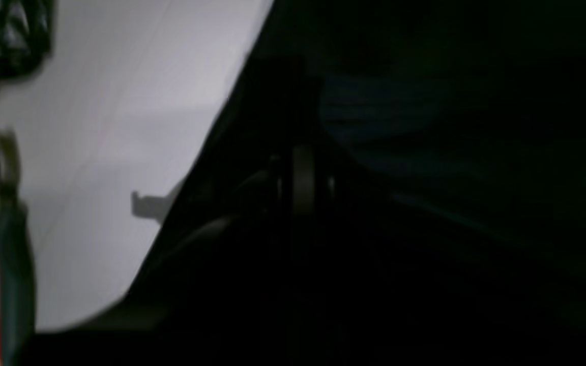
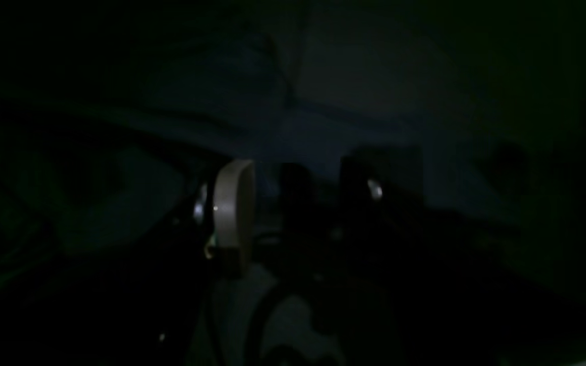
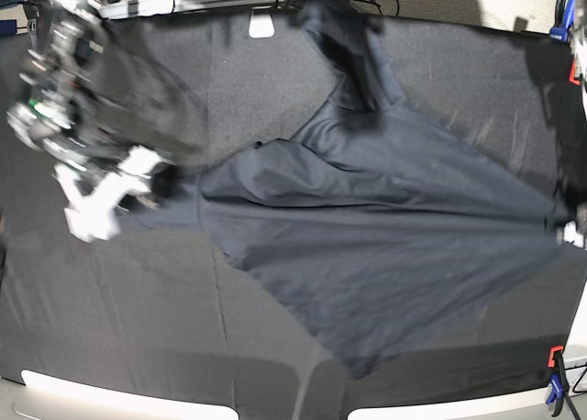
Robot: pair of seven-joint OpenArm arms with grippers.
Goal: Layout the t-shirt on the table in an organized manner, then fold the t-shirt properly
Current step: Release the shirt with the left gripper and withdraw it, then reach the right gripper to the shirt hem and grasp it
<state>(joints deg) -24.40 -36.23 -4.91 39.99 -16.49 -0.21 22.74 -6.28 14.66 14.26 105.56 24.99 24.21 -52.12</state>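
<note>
Tension runs through the t-shirt (image 3: 385,227), spread across the table (image 3: 110,319) between my arms: my left gripper (image 3: 570,229) is pinched on its corner as an anchor, my right gripper (image 3: 115,195) spread beside the opposite edge.

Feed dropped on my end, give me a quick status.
Left gripper shut on the t-shirt at the table edge. Right gripper open by the opposite end. T-shirt stretched, wrinkled, unfolded. Nothing in the way.
</note>
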